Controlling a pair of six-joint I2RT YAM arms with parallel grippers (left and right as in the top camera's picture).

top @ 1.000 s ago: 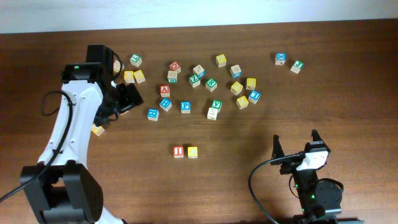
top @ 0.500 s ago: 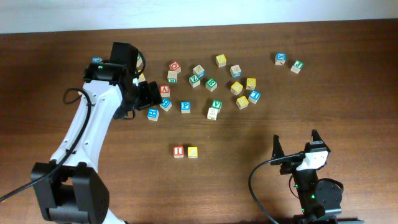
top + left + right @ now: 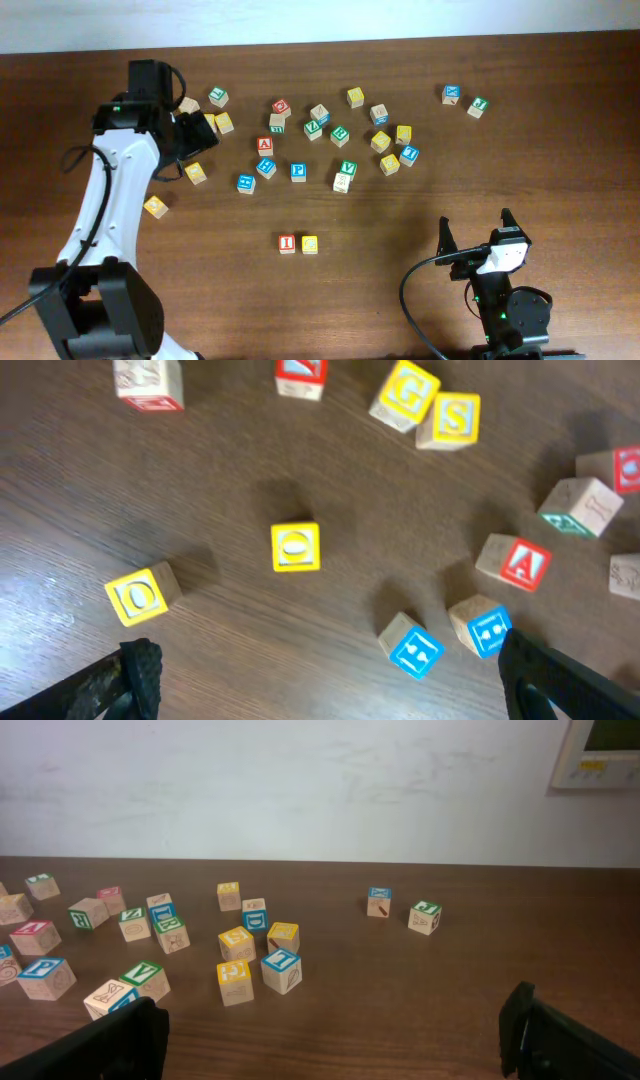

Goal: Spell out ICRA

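Observation:
A red I block [image 3: 287, 243] and a yellow C block [image 3: 310, 244] sit side by side at the table's front middle. A red A block [image 3: 265, 145] lies among the scattered letter blocks and shows in the left wrist view [image 3: 520, 563]. My left gripper [image 3: 195, 137] hangs open and empty above the table at the far left [image 3: 330, 680], left of the A block. Below it lie a yellow block [image 3: 296, 547] and a yellow O block [image 3: 143, 595]. My right gripper [image 3: 478, 240] is open and empty at the front right [image 3: 335, 1040].
Several letter blocks are strewn over the far middle of the table, among them two blue blocks [image 3: 412, 645] near the A. A blue block [image 3: 452, 94] and a green one [image 3: 477, 107] lie apart at the far right. A pale wall [image 3: 300, 780] stands behind the table.
My left arm swung right toward the red A block, then drew back left and toward the far side. No block has shifted. The right arm has not moved.

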